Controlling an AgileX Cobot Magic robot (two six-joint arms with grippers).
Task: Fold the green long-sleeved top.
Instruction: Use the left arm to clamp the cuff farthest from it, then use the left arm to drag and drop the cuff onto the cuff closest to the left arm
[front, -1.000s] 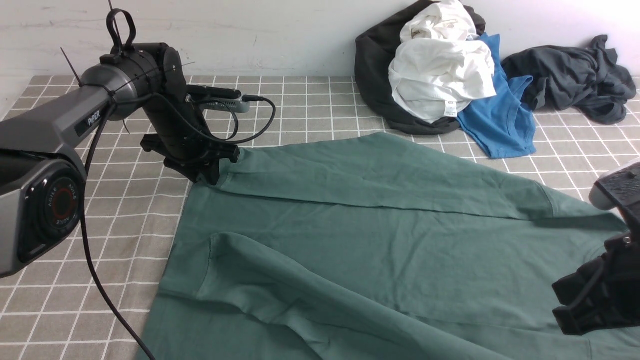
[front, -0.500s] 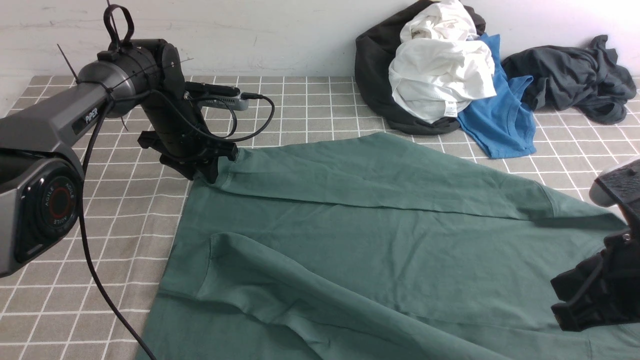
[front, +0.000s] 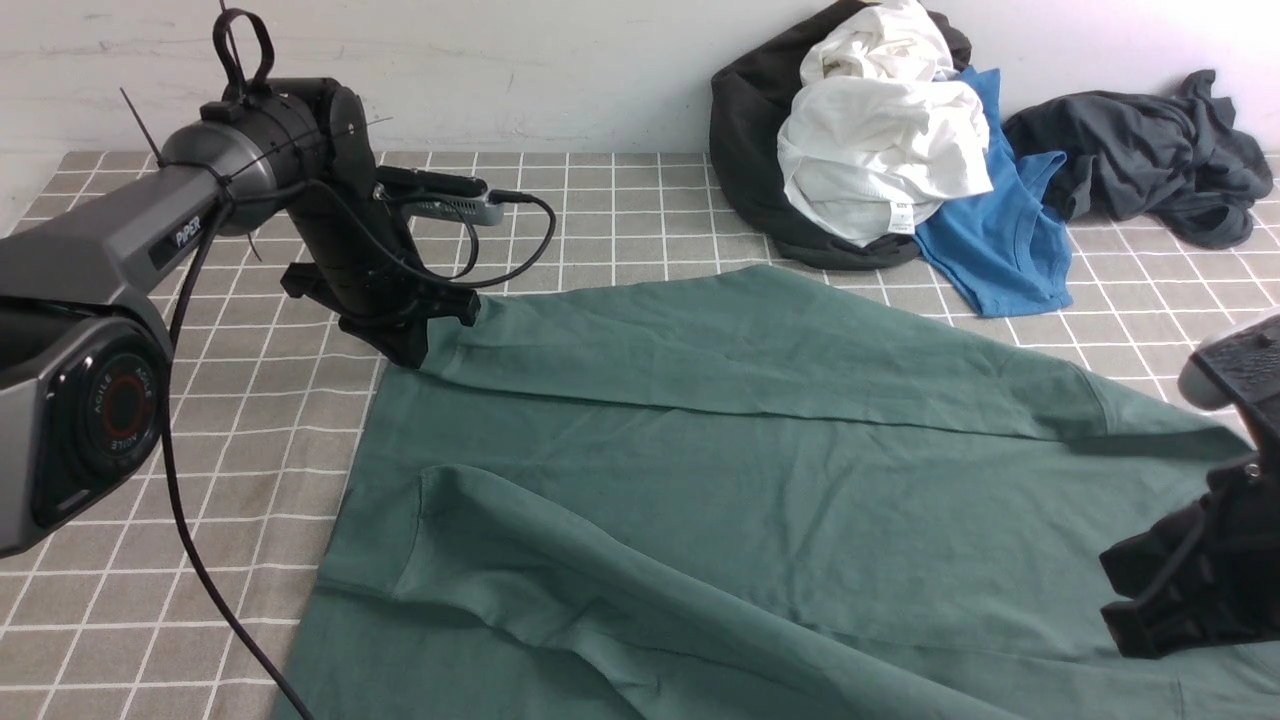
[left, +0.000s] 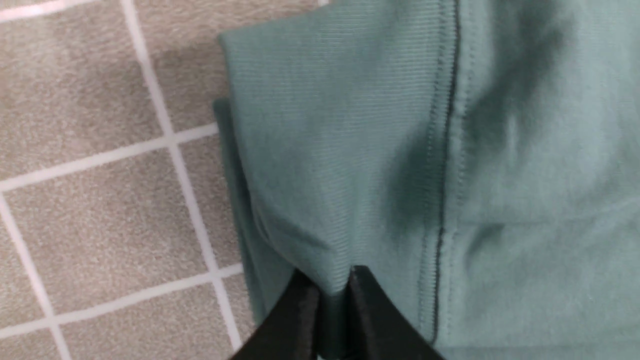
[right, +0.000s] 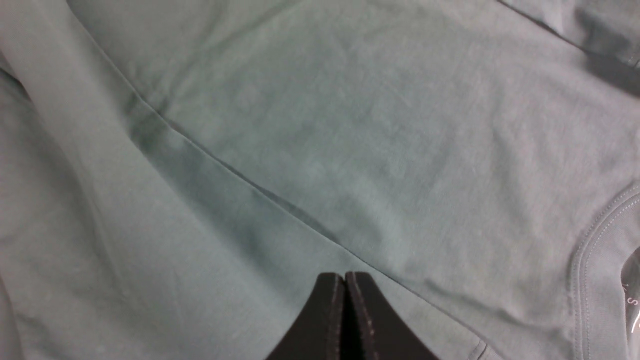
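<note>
The green long-sleeved top (front: 760, 470) is seen spread flat on the checked tablecloth (front: 250, 450), filling the centre and lower right of the front view. A fold of its ribbed cuff (left: 325, 150) is pinched by the left gripper (left: 334, 295), upper left of centre. The right gripper (right: 344, 305) is pressed together, empty, over the body fabric at lower right.

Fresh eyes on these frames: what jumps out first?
The green long-sleeved top spread over the checked tablecloth fills the middle. The left gripper is pinched shut on its ribbed cuff at the far left corner. A heap of white, black and blue clothes lies far right.
</note>
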